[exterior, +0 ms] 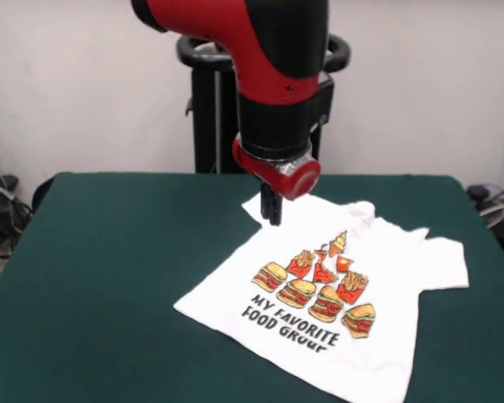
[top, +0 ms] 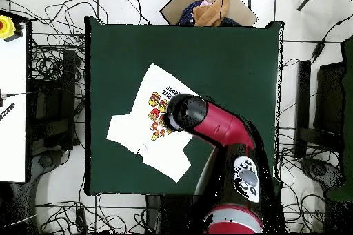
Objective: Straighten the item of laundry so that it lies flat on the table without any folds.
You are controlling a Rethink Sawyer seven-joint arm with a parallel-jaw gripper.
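Front view shows the white T-shirt [exterior: 336, 294] lying on the green desk [exterior: 109, 277], on the right half, turned at an angle, print facing up. It is mostly flat already; only the collar area and the far sleeve look a little bunched, so I judge the task is near the end. The claw [exterior: 271, 210] hangs at the far sleeve edge; its fingers seem close together, but whether they pinch the cloth I cannot tell. In overhead view the red arm [top: 220, 125] covers part of the shirt, and many cables [top: 48, 60] lie around the desk, not disturbing
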